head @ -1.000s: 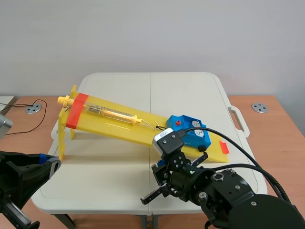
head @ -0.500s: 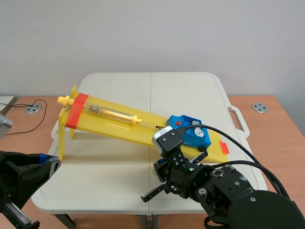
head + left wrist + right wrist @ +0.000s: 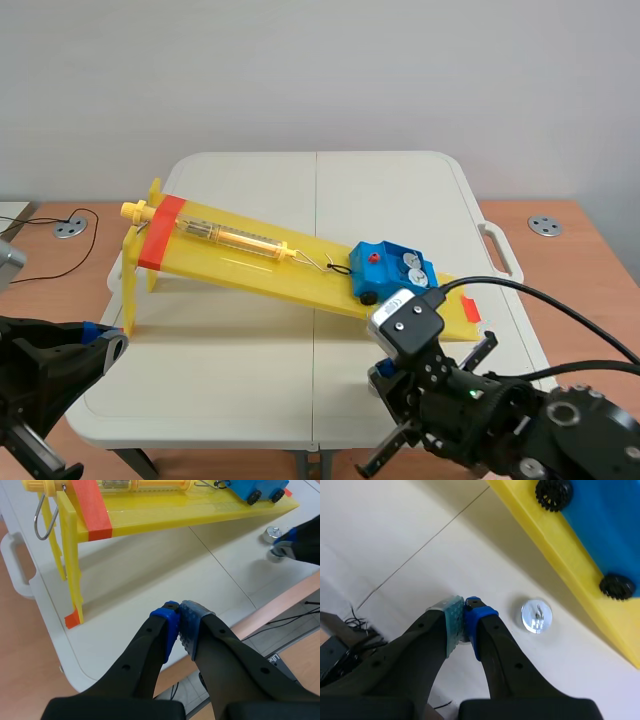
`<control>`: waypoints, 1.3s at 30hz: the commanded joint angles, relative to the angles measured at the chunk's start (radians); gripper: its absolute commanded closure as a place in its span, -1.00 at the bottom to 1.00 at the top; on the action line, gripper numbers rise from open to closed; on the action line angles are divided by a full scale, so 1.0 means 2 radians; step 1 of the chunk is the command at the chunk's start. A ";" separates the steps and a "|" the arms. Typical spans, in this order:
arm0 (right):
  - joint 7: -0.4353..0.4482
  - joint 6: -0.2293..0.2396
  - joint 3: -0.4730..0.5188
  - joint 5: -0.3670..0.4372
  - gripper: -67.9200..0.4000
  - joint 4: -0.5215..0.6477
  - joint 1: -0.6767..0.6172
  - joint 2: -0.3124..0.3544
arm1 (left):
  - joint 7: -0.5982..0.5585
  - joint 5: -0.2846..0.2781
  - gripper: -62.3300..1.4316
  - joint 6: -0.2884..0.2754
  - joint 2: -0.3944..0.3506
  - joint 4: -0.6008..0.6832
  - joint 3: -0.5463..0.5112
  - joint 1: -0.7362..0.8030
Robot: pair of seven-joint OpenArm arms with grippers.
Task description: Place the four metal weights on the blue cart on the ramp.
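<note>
Silver metal weight point(image 3: 536, 616) lies flat on the white worktop point(image 3: 395, 540), just beside the right claw point(image 3: 464, 614) on its blue-padded side — close, but not touching. My right claw is pinched closed on the thin hook of a second silver weight, its two pads pressed together just above the worktop. Ahead of that claw, beyond the weight, runs the low edge of the yellow ramp point(image 3: 555, 540), with the blue cart point(image 3: 602, 525) standing on it; two of its black wheels sit along that edge. From the scene camera I see the cart near the ramp's bottom end, with a yellow spring scale point(image 3: 235, 238) lying along the slope above it and a thin wire hook between the two. Two silver discs point(image 3: 407, 262) rest on the cart's top beside a red knob point(image 3: 374, 258). My left claw point(image 3: 178, 622) is closed as well and empty, over the near part of the worktop — well apart from the cart, with the ramp's raised end and its orange-red band point(image 3: 92, 507) ahead of it.
</note>
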 commanded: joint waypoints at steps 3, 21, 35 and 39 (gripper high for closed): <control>0.043 0.004 0.027 0.061 0.97 0.104 -0.033 0.031 | -0.048 -0.039 0.87 -0.018 0.000 0.036 -0.008 -0.010; 0.011 0.043 0.212 0.239 0.97 0.255 -0.141 0.042 | -0.048 -0.039 0.87 -0.018 0.000 0.036 -0.008 -0.010; -0.010 0.042 0.246 0.298 0.97 0.238 -0.056 -0.010 | -0.048 -0.039 0.87 -0.018 0.000 0.036 -0.008 -0.010; -0.015 0.041 0.245 0.298 0.97 0.211 -0.018 -0.035 | -0.048 -0.039 0.87 -0.018 0.000 0.036 -0.008 -0.010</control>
